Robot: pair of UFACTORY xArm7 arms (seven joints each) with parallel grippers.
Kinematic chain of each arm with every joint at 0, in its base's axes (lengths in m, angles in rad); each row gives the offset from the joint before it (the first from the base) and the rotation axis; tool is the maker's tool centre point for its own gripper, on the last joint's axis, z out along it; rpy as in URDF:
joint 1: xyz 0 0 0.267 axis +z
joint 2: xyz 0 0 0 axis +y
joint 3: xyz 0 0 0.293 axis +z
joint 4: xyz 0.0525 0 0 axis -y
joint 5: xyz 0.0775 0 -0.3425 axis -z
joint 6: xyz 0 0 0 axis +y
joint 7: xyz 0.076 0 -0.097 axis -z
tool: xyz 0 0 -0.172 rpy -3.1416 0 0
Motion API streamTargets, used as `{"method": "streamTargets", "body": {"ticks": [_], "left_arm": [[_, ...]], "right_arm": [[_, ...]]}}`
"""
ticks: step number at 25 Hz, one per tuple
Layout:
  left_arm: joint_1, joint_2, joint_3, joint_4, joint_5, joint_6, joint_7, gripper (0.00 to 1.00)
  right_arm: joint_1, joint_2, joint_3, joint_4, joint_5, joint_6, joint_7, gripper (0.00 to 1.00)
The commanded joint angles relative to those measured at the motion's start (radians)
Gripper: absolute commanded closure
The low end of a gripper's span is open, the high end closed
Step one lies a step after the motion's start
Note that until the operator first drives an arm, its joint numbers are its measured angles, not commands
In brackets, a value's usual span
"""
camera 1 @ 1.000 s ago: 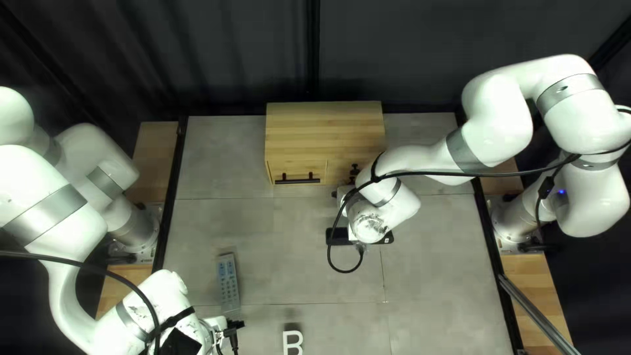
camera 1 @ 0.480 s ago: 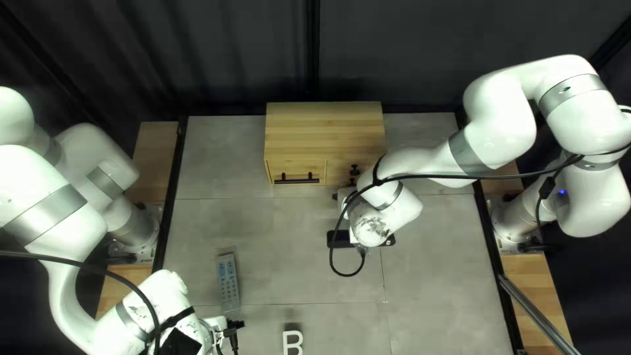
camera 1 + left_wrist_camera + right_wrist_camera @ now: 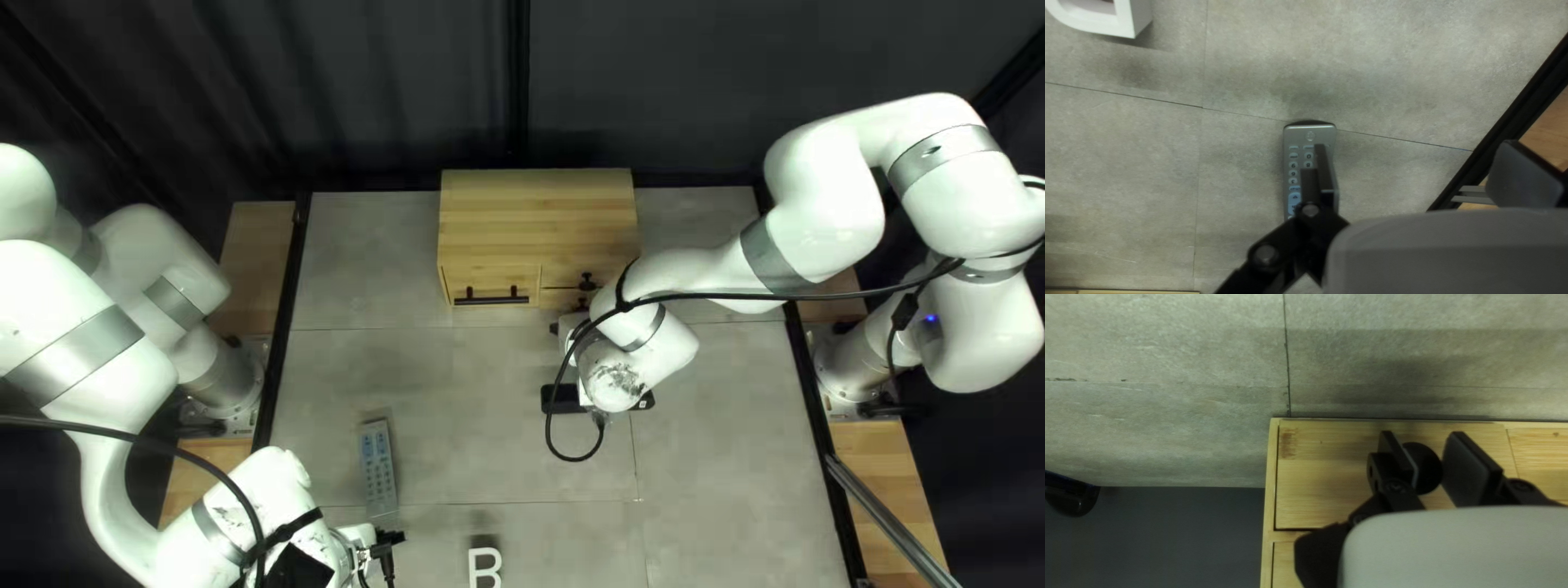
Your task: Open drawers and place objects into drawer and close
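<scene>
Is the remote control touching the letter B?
Apart. The top left view shows bare tabletop between the remote control and the white letter B.

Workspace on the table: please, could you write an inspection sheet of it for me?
Surface: grey table with thin seams; no spill seen.
Job's things: wooden cabinet at the far edge; remote control lying flat; white letter B, cut off by the view's edge.
Clutter: nothing seen.
Left gripper: open, one finger over the remote control.
Right gripper: shut on a black knob of the cabinet.
Cables: black cable loops beside the right arm; another crosses the left arm.
Surroundings: dark curtain behind.
</scene>
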Motion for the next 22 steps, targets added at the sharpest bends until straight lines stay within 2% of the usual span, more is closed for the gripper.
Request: {"method": "streamTargets", "body": {"ticks": [1, 22], "left_arm": [[0.0, 0.0, 0.0, 0.0, 0.0, 0.0, 0.0, 0.0], [0.0, 0.0, 0.0, 0.0, 0.0, 0.0, 0.0, 0.0]], "right_arm": [[0.005, -0.004, 0.004, 0.003, 0.006, 0.011, -0.003, 0.6], [0.017, 0.016, 0.014, 0.023, 0.018, 0.024, -0.003, 0.6]]}}
